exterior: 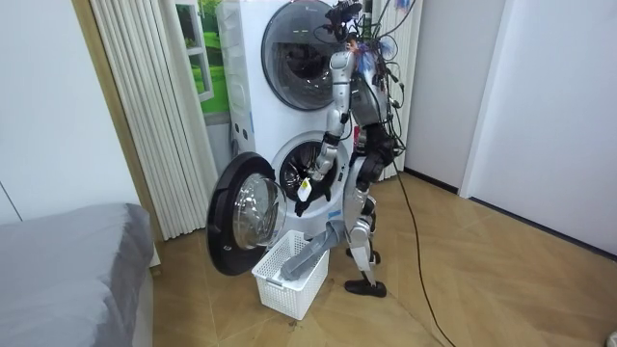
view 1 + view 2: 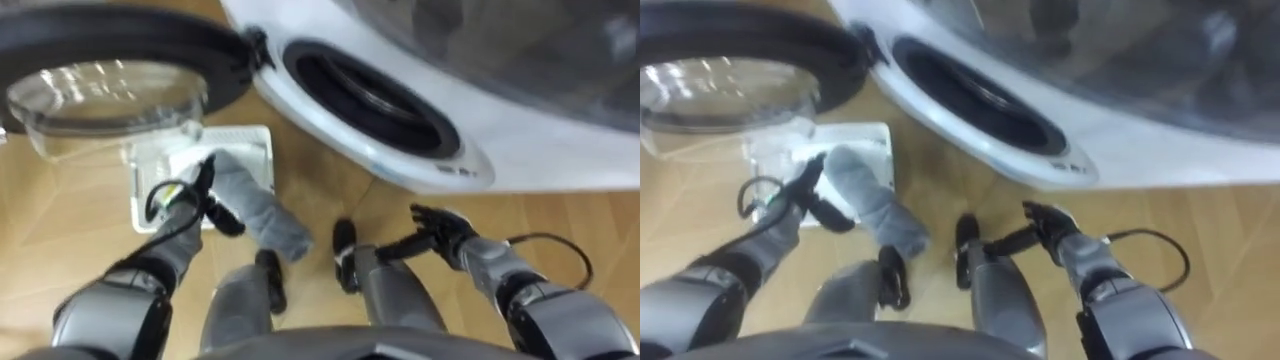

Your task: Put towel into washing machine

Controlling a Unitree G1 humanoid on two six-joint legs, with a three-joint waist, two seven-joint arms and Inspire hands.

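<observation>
We hold our left robot hand (image 2: 203,196) loosely spread above the towel (image 2: 255,212), which drapes from the basket (image 2: 243,133) at ten o'clock. Our right robot hand (image 2: 441,230) is spread at four o'clock.

The washing machine (image 2: 530,150) stands under a second machine (image 1: 294,58), its door (image 1: 241,220) swung out to the robot's left, and on the floor before it sits a basket (image 1: 284,287) with the towel (image 2: 262,212) in it, trailing over the rim.
</observation>
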